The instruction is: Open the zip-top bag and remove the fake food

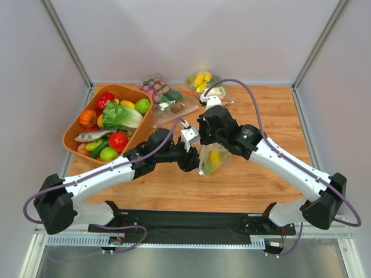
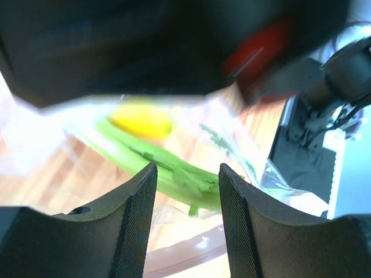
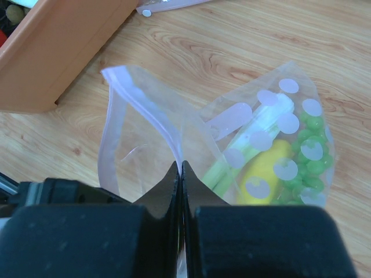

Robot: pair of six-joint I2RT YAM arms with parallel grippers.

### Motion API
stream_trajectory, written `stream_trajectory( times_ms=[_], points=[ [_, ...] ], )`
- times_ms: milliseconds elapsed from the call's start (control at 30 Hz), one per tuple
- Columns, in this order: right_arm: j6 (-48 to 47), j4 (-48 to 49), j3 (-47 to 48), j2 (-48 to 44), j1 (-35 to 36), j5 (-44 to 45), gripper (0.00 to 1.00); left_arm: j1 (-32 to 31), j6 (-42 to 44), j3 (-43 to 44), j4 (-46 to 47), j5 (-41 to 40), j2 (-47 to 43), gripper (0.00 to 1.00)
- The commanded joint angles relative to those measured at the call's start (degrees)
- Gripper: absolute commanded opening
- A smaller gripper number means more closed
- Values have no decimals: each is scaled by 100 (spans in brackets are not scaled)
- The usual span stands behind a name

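Zip-top bag being held up over the middle of the tabletop, mouth parting, nothing out yet.

The right pincer is clamping its fingers together on the bag's top edge, right at the zip strip. To one side of that grip the strip is bowing away into a loop, so the seal looks at least partly undone; how far the opening is running I cannot tell. The left pincer is standing with its fingers apart and nothing between them, facing the bag from close by. The view past it is blurred. The fake food is sitting inside the plastic: the pale-green stalk, the yellow lemon-like piece and the green grapes. Judging from this, the opening step is under way and the whole removal is remaining.
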Motion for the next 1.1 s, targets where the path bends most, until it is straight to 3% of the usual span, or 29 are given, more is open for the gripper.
stream_trajectory(
  times_ms=[0,267,700,800,1067],
  points=[
    [72,172,18,-236,11,160,0,-76,166,-155,315,-126,-104,54],
    [116,181,-26,-175,12,72,0,-410,17,-243,517,-64,19,55],
    [116,207,-44,-122,12,72,0,-717,104,-14,-177,-143,177,58],
    [116,216,-44,-113,12,28,0,-910,218,108,-335,-458,317,64],
    [81,216,-35,-148,12,37,0,-1139,438,424,-528,-820,669,65]
  ],
)
